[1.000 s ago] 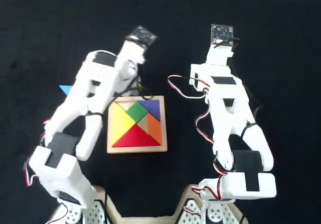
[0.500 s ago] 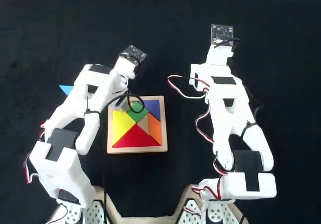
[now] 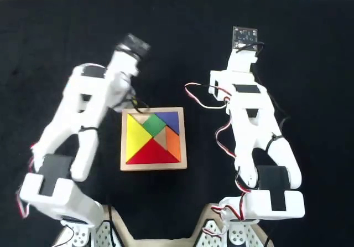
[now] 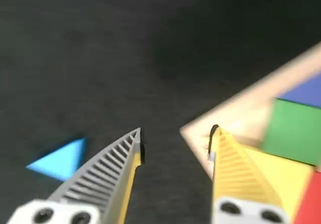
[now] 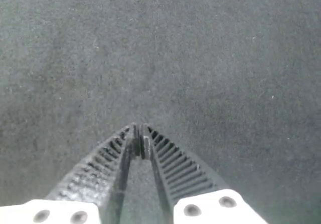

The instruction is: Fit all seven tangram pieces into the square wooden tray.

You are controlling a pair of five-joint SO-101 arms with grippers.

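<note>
While both arms stand at the lower edge of the high view, the square wooden tray (image 3: 154, 166) lies flat between them on the black bench (image 3: 310, 64), in the lower centre of the frame. Inside it, a large yellow triangle (image 3: 134, 136) fills the left side and a large red triangle (image 3: 153, 154) the lower side. A green square (image 3: 154, 124) sits above them, a blue piece (image 3: 171, 119) in the upper right corner and an orange piece (image 3: 173, 143) at the right rim. Wood colour shows in a small middle spot and in the upper left corner; whether these are gaps I cannot tell. Black cloth lies on all four sides of the tray.

The left end effector (image 4: 175, 143) is at the tray's upper left corner, fingers spread and holding nothing. A light blue triangle (image 4: 59, 159) lies on the cloth beside it, apart from the tray. Farther up at right, the right end effector (image 5: 139, 133) has its fingers pressed together over the cloth. The bench's far edge runs along the top of the frame.
</note>
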